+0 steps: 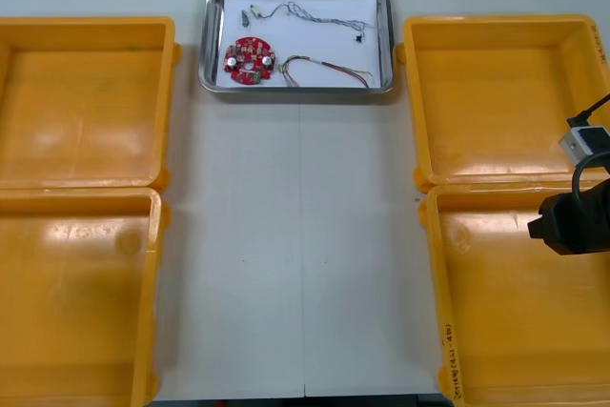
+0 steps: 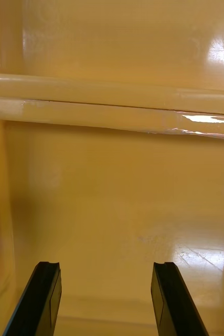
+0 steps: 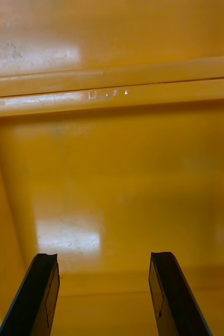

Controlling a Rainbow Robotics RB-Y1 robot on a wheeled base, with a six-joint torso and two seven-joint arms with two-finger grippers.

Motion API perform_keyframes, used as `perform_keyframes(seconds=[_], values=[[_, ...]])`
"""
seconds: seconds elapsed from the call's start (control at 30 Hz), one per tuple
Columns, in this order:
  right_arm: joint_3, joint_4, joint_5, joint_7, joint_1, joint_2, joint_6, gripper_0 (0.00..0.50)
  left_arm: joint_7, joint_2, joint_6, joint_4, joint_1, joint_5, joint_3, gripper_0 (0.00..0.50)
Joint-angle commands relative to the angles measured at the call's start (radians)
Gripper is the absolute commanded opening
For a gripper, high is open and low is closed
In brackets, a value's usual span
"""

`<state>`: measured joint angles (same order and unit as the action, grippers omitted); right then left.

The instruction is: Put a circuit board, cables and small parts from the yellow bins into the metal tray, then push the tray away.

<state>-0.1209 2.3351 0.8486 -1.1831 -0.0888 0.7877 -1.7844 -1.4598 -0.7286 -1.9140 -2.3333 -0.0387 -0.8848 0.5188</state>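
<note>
The metal tray (image 1: 214,35) sits at the table's far edge, white inside. In it lie a round red circuit board (image 1: 250,60), a red and yellow cable (image 1: 329,71), a thin twisted cable (image 1: 310,14) and a small metal part (image 1: 245,17). My right gripper (image 2: 105,294) is open over the bare floor of the near right yellow bin (image 2: 117,210), with nothing between its fingers. In the front view the right arm (image 1: 572,219) shows at the right edge over that bin. My left gripper (image 3: 101,294) is open above a bare yellow bin floor (image 3: 117,199).
Four yellow bins flank the table: far left (image 1: 81,102), near left (image 1: 76,297), far right (image 1: 500,97), near right (image 1: 519,331). All look bare inside. A strip of bare table (image 1: 300,254) runs between them, from the tray to the near edge.
</note>
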Motion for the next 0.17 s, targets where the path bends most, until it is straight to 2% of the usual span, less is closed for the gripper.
perform_keyframes(seconds=[0.03,0.17], values=[[-0.031,0.027,-0.003,0.051,0.015,0.011,-0.004,0.5,0.078,0.011,-0.006,-0.015,-0.029,0.009,-0.01,0.5],[-0.031,0.027,-0.003,0.051,0.015,0.011,-0.004,0.5,0.078,0.011,-0.006,-0.015,-0.029,0.009,-0.01,0.5]])
